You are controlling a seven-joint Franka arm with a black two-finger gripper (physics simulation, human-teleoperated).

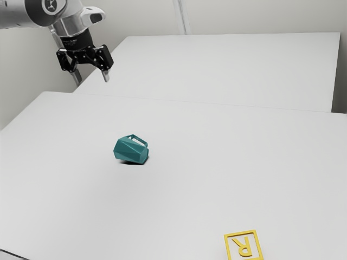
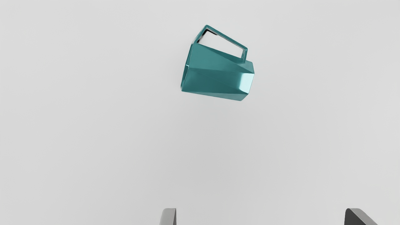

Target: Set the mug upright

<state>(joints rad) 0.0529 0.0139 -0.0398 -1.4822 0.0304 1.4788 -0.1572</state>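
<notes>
Mug (image 1: pixel 130 150), exterior view: lay sideways on the table (image 1: pixel 184 206), far edge at 12 o'clock
Gripper (image 1: pixel 92 79): hung at 11
Yellow frame (image 1: pixel 258 246): sat around 4, decent tabletop between
Wrist view: gripper (image 2: pixel 261 208) was wide open, mug well apart

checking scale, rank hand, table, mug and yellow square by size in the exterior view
Table
Hand
Mug and yellow square: too alike to rank, the square being cut off

A lab-like room, though its exact kind is unclear: plain pale walls (image 1: pixel 260 16), a smooth white bench (image 1: pixel 190 184) and a robot arm (image 1: pixel 68 23) give that look.
</notes>
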